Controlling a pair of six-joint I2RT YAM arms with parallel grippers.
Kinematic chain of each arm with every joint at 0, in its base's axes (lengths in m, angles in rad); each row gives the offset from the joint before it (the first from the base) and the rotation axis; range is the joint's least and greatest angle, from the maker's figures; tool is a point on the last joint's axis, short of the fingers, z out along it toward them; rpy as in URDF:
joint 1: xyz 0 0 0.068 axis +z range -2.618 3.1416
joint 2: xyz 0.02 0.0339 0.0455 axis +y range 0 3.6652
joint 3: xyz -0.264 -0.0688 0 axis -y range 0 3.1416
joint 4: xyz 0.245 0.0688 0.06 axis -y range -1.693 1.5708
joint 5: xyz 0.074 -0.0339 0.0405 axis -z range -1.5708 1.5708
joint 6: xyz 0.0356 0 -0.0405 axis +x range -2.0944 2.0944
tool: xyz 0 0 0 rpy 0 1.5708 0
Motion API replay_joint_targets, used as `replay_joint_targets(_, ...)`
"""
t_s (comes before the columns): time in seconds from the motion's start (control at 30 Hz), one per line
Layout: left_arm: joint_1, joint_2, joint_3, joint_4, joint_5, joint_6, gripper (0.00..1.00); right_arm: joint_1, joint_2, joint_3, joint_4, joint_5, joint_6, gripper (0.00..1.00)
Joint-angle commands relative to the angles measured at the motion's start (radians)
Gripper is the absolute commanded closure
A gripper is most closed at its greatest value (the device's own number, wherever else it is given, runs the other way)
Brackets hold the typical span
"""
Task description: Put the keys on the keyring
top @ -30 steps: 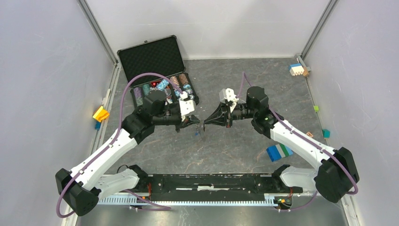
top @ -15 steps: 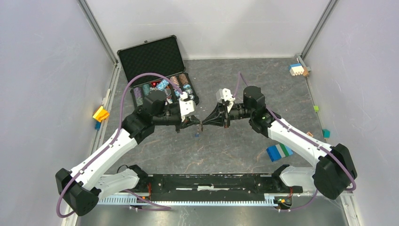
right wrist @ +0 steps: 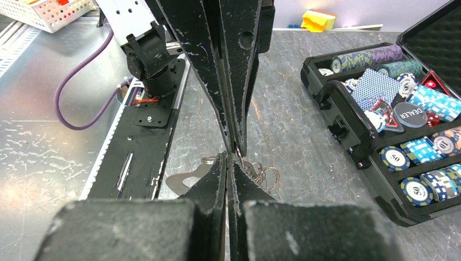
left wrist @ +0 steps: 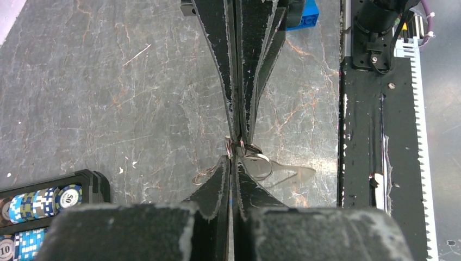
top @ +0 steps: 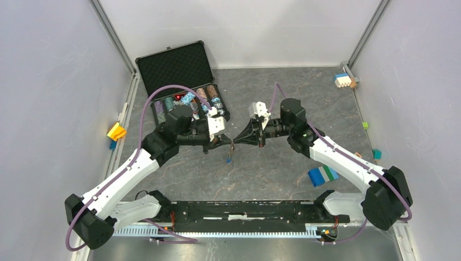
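My left gripper (top: pixel 229 141) and right gripper (top: pixel 235 143) meet tip to tip above the table's middle, both with jaws closed. Where they touch they pinch a bunch of thin wire rings, the keyring (left wrist: pixel 258 163), which also shows in the right wrist view (right wrist: pixel 266 175). A flat metal fob (left wrist: pixel 291 174) hangs from it (right wrist: pixel 182 180). A key with a blue tag (top: pixel 229 159) dangles just below the tips. The right tips hold a small piece against the rings; it is mostly hidden between the fingers. Other keys are not visible.
An open black case (top: pixel 163 66) of poker chips (right wrist: pixel 421 147) stands behind the left gripper. A blue, white and green block (top: pixel 322 175) lies front right. Small toy blocks sit at the back right corner (top: pixel 342 80) and the left wall (top: pixel 116 131).
My right gripper has moved slightly left, and its tips touch the left gripper's tips. The left arm has barely moved. The blue-tagged key has dropped slightly lower.
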Motion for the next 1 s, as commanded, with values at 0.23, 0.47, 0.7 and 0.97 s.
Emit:
replay_joint_targets(0.23,-0.005,-0.013,-0.004,0.056,0.056,-0.023,0.98,0.003,-0.007,0.057,-0.024,0.040,-0.049,1.00)
replay_joint_targets(0.47,-0.005,-0.025,-0.010,0.056,0.057,-0.018,0.98,-0.004,-0.016,0.059,-0.040,0.062,-0.066,1.00)
replay_joint_targets(0.7,-0.005,-0.022,-0.013,0.056,0.058,-0.013,0.98,-0.007,-0.017,0.066,-0.043,0.052,-0.061,1.00)
replay_joint_targets(0.97,-0.005,-0.020,-0.010,0.056,0.063,-0.017,0.98,-0.007,-0.007,0.063,-0.040,0.052,-0.060,1.00)
